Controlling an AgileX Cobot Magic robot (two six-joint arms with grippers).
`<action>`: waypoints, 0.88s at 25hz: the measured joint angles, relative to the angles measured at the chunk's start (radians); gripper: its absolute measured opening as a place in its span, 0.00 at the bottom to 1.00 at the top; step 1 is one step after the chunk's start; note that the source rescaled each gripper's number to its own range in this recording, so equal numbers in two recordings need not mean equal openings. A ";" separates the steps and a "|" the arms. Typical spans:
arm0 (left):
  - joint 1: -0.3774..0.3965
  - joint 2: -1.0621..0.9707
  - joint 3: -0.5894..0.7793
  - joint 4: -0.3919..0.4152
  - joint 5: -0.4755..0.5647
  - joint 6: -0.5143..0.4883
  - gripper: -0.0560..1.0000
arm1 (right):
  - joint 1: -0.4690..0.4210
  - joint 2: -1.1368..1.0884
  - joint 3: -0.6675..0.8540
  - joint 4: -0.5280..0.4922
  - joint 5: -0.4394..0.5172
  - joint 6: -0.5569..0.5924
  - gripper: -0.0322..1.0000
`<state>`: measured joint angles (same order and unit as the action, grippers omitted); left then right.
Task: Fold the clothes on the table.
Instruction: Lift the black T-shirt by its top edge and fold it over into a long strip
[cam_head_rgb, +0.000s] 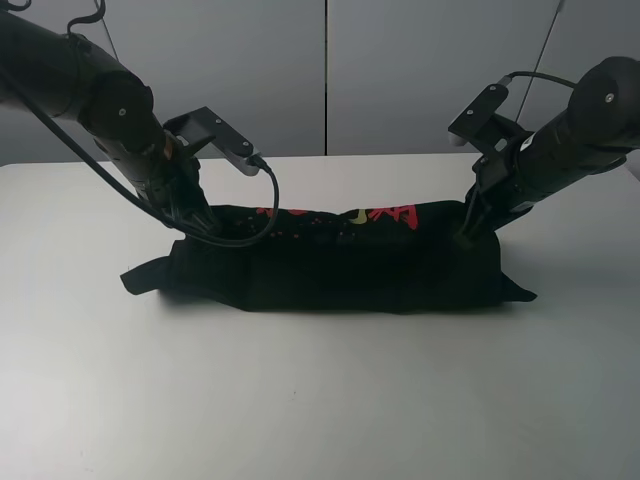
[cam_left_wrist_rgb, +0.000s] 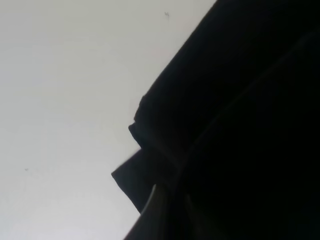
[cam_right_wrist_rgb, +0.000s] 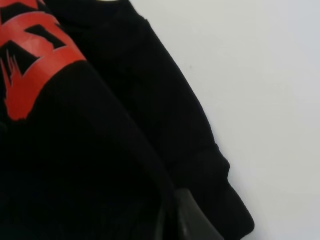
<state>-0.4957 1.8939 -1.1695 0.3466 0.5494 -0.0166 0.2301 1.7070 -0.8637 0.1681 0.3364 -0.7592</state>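
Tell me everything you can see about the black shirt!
The black T-shirt looks like soft cloth, folded into a long band lying across the white table. Red and yellow print peeks out along its far edge. A small flap pokes out at each end. The left gripper and right gripper touch its far corners, jaws shut.

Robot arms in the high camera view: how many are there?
2. The left arm reaches down to the left end of the T-shirt, the right arm to its right end. None seems hidden.
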 joint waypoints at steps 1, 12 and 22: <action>0.004 0.005 0.000 0.009 -0.007 -0.012 0.05 | 0.000 0.010 0.000 0.000 -0.005 0.000 0.03; 0.085 0.033 0.000 0.046 -0.106 -0.078 0.07 | 0.000 0.093 0.000 0.000 -0.132 0.042 0.14; 0.104 0.050 0.000 0.062 -0.167 -0.194 0.98 | 0.000 0.121 0.000 0.002 -0.212 0.255 0.99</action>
<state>-0.3921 1.9440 -1.1695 0.4084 0.3824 -0.2102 0.2301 1.8282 -0.8637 0.1700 0.1246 -0.5045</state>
